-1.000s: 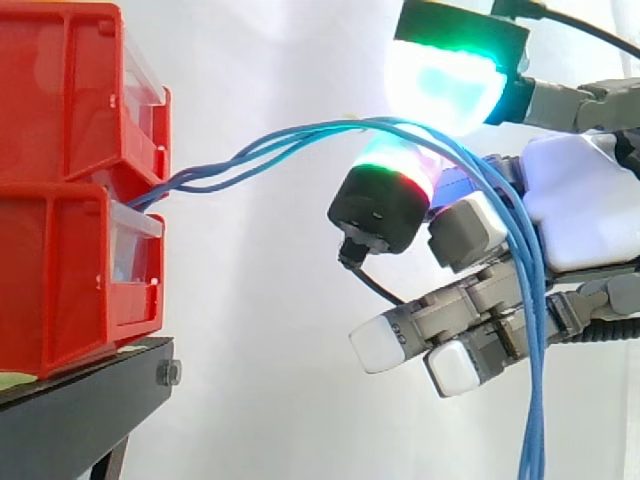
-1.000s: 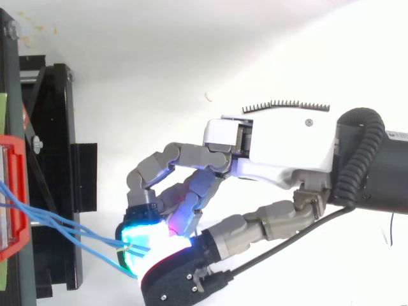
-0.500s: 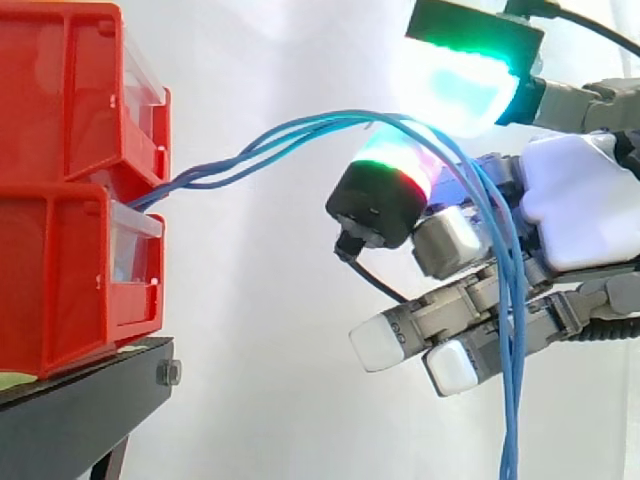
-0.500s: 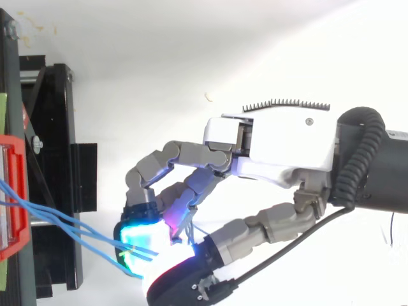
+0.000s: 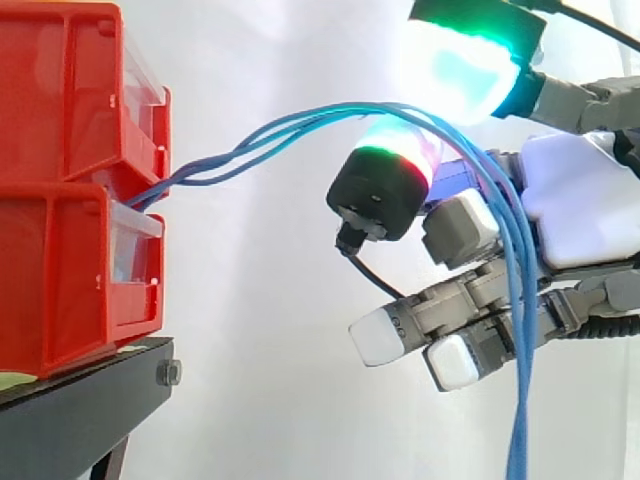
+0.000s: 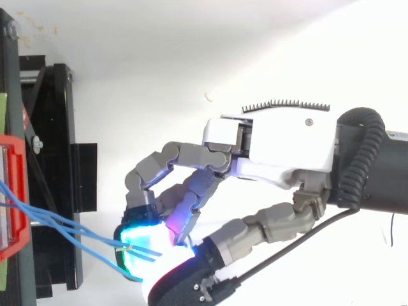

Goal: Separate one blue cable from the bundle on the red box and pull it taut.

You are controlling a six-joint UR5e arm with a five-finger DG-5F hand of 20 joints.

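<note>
All blue cables point(image 5: 290, 125) are hooked within the curled hand point(image 6: 287, 146); if drawn from the red bins point(image 5: 60, 150) now, all would be tautened together, none separated

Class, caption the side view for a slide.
Blue cables from stacked red bins drape over curled fingers of the hand.

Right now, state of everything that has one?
cables: bundled together, none split off, slack arc from bins to hand, ends hanging down.
hand: fingers curled, cables hooked through them.
bins: two stacked, upright on stand.
</note>
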